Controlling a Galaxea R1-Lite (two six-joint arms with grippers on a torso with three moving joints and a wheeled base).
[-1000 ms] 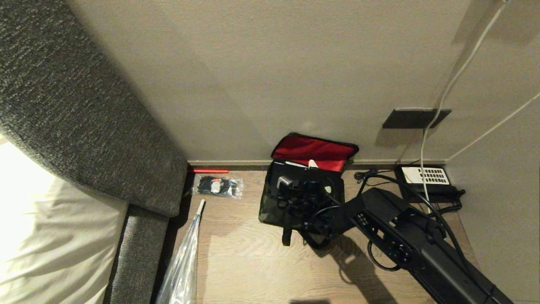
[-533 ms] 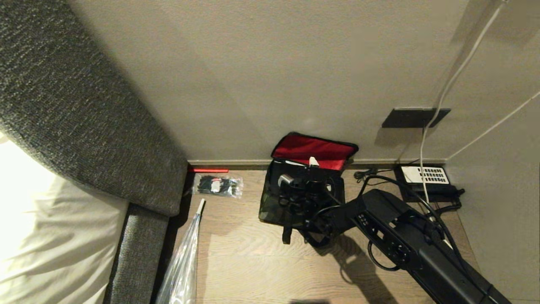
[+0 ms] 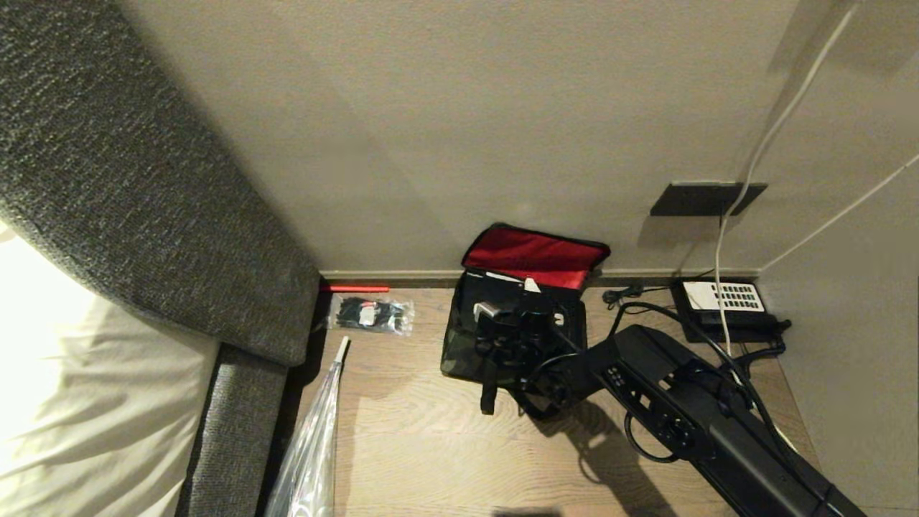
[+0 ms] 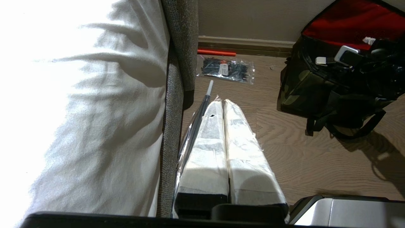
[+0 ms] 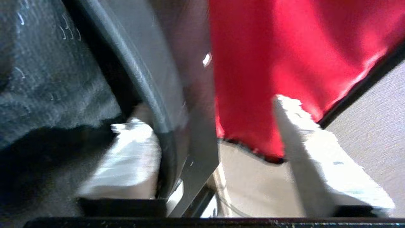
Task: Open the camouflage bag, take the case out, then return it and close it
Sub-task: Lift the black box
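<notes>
Right gripper point(image 3: 518, 305) sits at the open mouth of the camouflage bag point(image 3: 459, 352); its taped fingers point(image 5: 316, 158) stand apart, straddling the bag's rear rim, nothing visibly pinched. Bag rests on the wooden floor point(image 3: 431, 445) against the wall, red-lined lid point(image 3: 535, 255) upright behind it. Case not discernible. Telephone point(image 3: 721, 298) lies right of the bag, clear packet point(image 3: 371, 315) left. Left gripper point(image 4: 224, 152), beside the bed away from the bag, fingers pressed together.
</notes>
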